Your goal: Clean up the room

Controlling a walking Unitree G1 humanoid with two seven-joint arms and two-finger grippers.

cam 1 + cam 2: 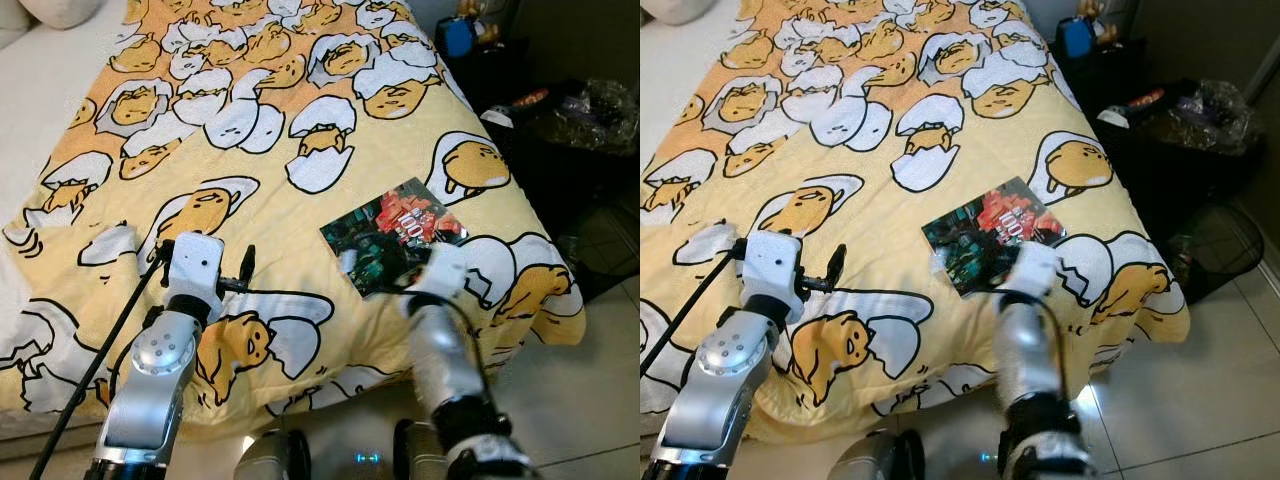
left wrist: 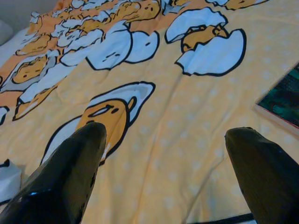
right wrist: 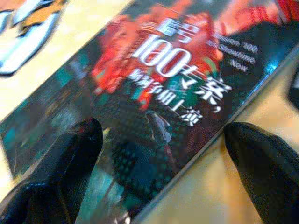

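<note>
A glossy book point(image 1: 395, 235) with a red and dark green cover lies flat on the egg-character blanket point(image 1: 300, 110), near the bed's right front corner. My right gripper point(image 3: 166, 133) is open just above it. One finger point(image 3: 79, 144) is over the cover and the other point(image 3: 254, 149) is past the book's edge over the blanket. My left gripper point(image 2: 168, 135) is open too, raised well over bare blanket to the left of the book, with nothing between its fingers.
A dark bin with a plastic liner point(image 1: 590, 110) and a wire mesh basket point(image 1: 1215, 245) stand on the tile floor right of the bed. A blue item point(image 1: 460, 35) sits on dark furniture behind them. A black cable point(image 1: 95, 365) runs along my left arm.
</note>
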